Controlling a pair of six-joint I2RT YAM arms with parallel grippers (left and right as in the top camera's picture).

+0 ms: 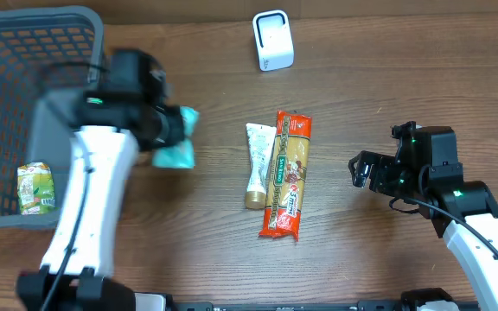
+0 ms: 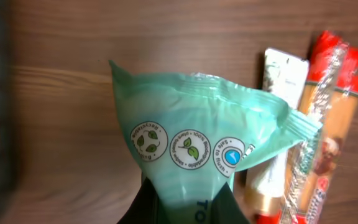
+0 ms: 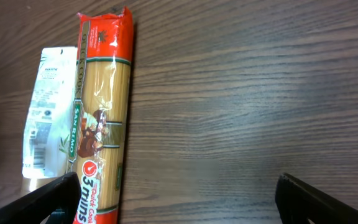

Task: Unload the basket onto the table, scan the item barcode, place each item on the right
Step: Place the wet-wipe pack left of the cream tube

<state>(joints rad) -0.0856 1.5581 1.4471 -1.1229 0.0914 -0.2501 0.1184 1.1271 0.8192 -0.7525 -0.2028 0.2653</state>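
Note:
A mint-green pouch (image 2: 197,143) with round printed seals hangs above the table, and my left gripper (image 2: 188,205) is shut on its lower end. From overhead the pouch (image 1: 178,142) is left of centre, in front of my blurred left gripper (image 1: 164,130). Its barcode is out of view. The white scanner (image 1: 273,40) stands at the back centre. My right gripper (image 1: 363,170) is open over bare wood on the right, and in its wrist view the right gripper (image 3: 179,199) has nothing between its fingers (image 3: 42,199).
A red-and-yellow spaghetti pack (image 1: 288,174) and a white tube (image 1: 258,164) lie side by side mid-table. The grey basket (image 1: 24,43) fills the left edge, with a green-and-white pack (image 1: 35,187) inside.

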